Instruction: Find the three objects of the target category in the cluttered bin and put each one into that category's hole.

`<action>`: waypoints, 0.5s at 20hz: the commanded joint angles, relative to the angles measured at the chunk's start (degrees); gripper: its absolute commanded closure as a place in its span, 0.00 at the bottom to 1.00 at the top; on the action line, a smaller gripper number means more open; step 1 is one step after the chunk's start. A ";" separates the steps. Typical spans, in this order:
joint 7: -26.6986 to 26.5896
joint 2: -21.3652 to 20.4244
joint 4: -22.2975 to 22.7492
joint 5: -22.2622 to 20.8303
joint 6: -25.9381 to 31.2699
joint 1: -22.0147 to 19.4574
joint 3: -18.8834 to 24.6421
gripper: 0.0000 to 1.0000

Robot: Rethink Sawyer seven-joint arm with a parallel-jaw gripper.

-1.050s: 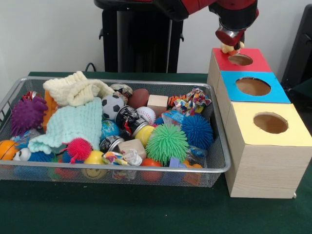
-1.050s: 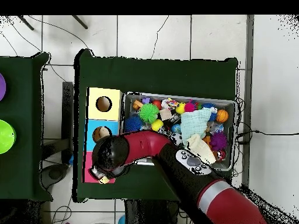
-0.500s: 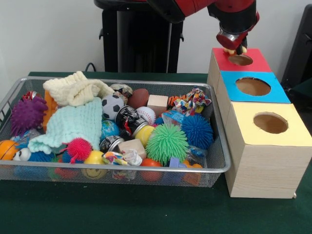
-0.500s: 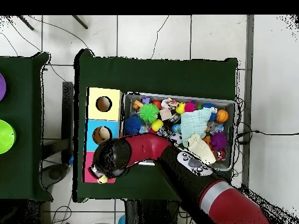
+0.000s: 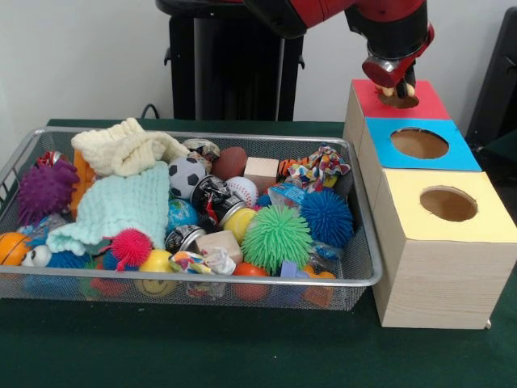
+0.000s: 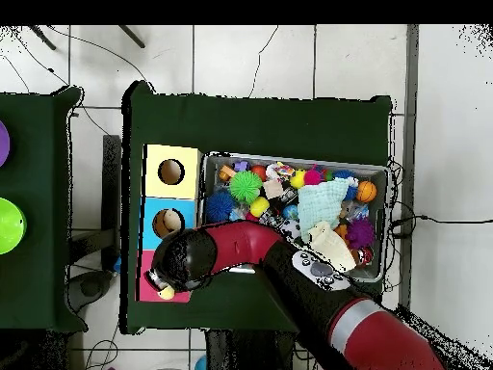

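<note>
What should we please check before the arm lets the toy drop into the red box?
1. Gripper over the red box: ok.
2. Lined up with its hole: ok in the front view; hidden overhead.
3. Toy in the grip: ok, a yellowish bit shows between the fingers.
4. Hole unblocked: cannot tell.
5. Blue box and yellow box holes clear of the arm: ok.

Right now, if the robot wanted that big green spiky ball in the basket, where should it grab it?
Probably from straight above, closing across the middle of the green spiky ball. It is round, so no side is better. Its top sits clear above its neighbours, but the blue spiky ball and a yellow ball crowd its sides, so a sideways approach looks blocked.
</note>
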 commanded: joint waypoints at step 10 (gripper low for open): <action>5.30 -0.32 -2.07 -0.33 -3.20 0.52 -0.35 1.00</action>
